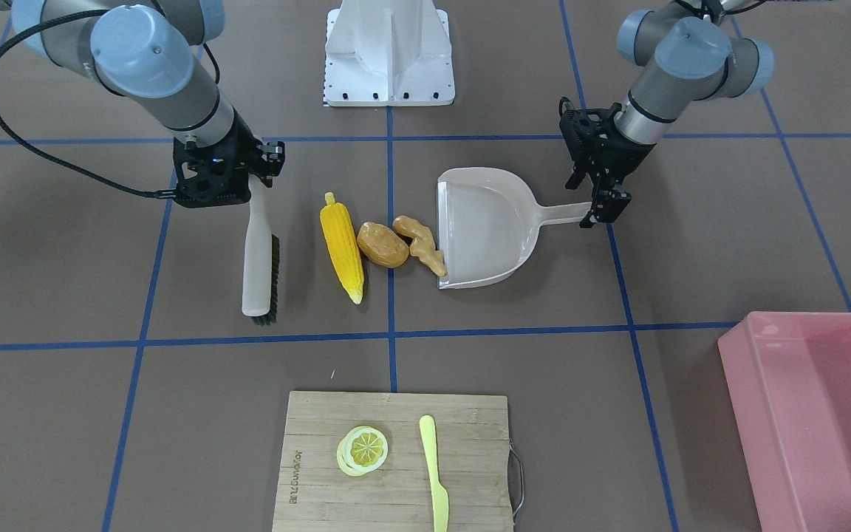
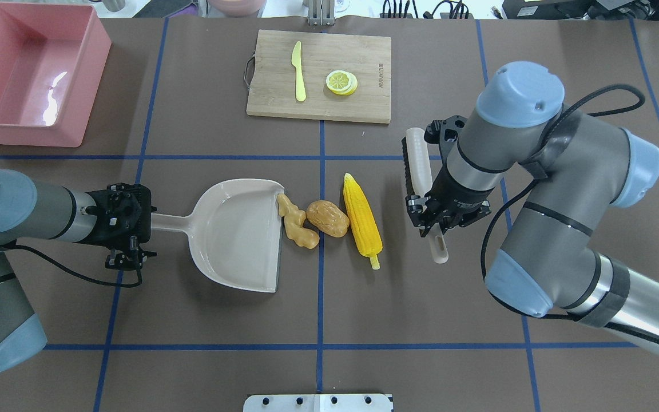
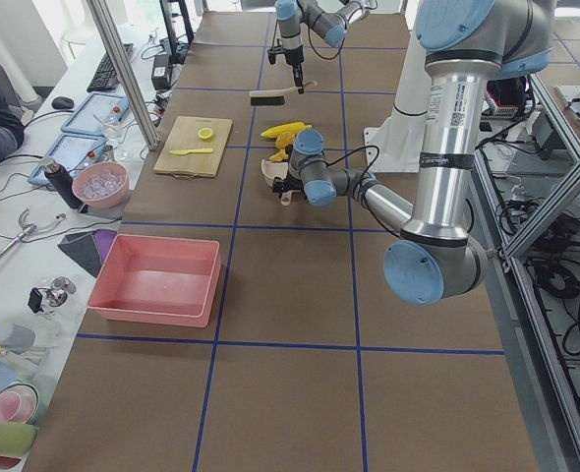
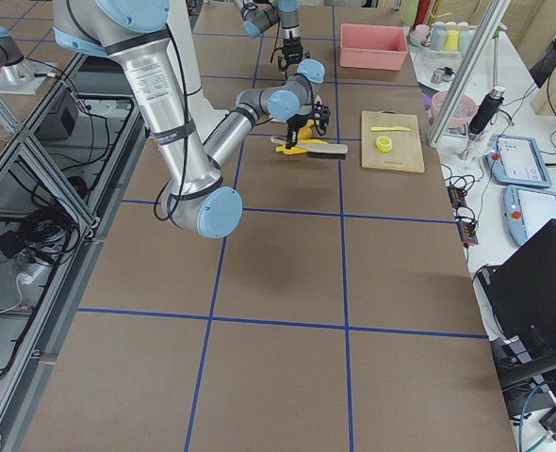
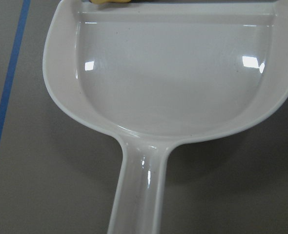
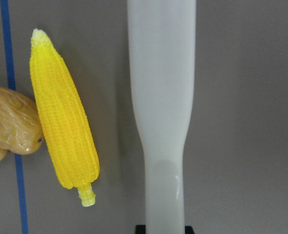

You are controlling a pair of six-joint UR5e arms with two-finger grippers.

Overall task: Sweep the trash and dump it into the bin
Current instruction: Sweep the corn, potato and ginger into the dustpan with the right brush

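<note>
Trash beside the dustpan point(image 2: 238, 234): ginger root point(image 2: 297, 222) touching its open lip, potato point(image 2: 327, 218) next, corn cob point(image 2: 362, 221) outermost. Left gripper point(image 2: 130, 229) clamps the dustpan's handle; right gripper point(image 2: 429, 222) clamps the brush point(image 2: 421, 177) beyond the corn. Bin point(image 2: 32, 74) stands well apart from the dustpan, on the worktop's point(image 2: 318, 320) far left corner.

Corn cob point(image 2: 362, 221) lies clear of brush point(image 2: 419, 169); the gap between them seems open.

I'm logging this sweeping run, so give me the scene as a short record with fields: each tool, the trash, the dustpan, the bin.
left tool: shut on dustpan handle
right tool: shut on brush handle
trash: ginger root, potato, corn cob in a row on the table, ginger touching the dustpan's lip
dustpan: empty, flat on table
bin: pink tub, empty, far corner on the left arm's side
</note>
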